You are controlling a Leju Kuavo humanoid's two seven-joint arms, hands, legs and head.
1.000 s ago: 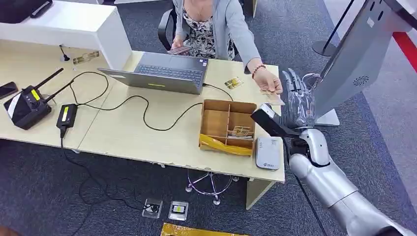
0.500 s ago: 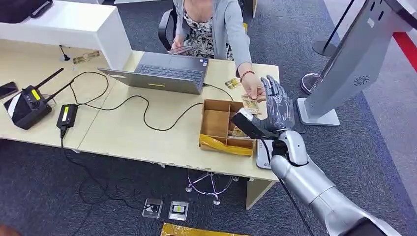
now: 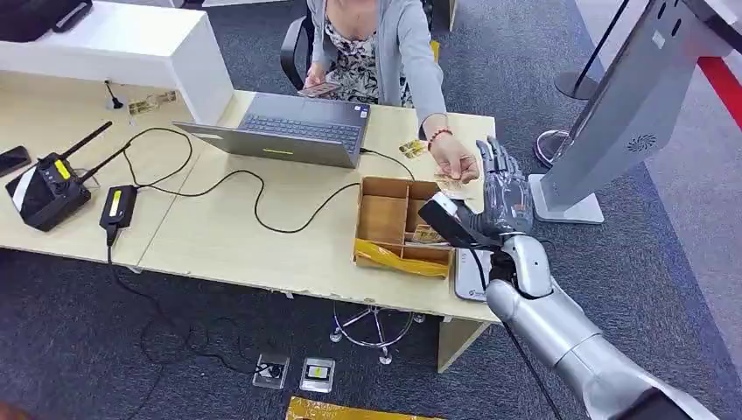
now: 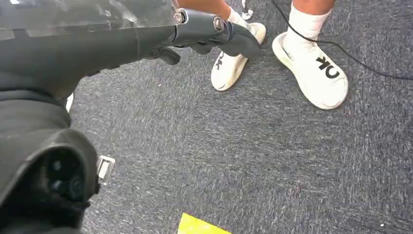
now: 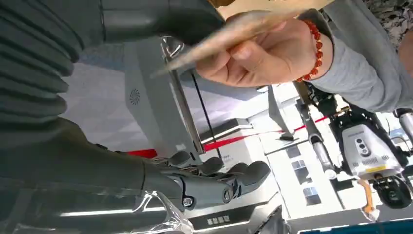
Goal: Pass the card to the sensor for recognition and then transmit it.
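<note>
From the head view, the robot's silver right hand [image 3: 501, 188] is raised over the far right corner of the pale wooden desk [image 3: 262, 236], fingers spread and upright, holding nothing. A seated person's hand with a red bead bracelet [image 3: 453, 158] pinches the thin tan card [image 3: 453, 186] just beside those fingers, above the open brown cardboard compartment box [image 3: 404, 225]. The white card sensor [image 3: 468, 278] lies at the desk's near edge, partly behind the arm.

In the left wrist view, the left hand [image 4: 209, 34] hangs over dark grey carpet [image 4: 253, 161], fingers open with nothing in them.

The right wrist view shows the person's hand [image 5: 265, 53] gripping the card [image 5: 219, 41], with the robot's fingers [image 5: 229, 178] apart from it.
</note>
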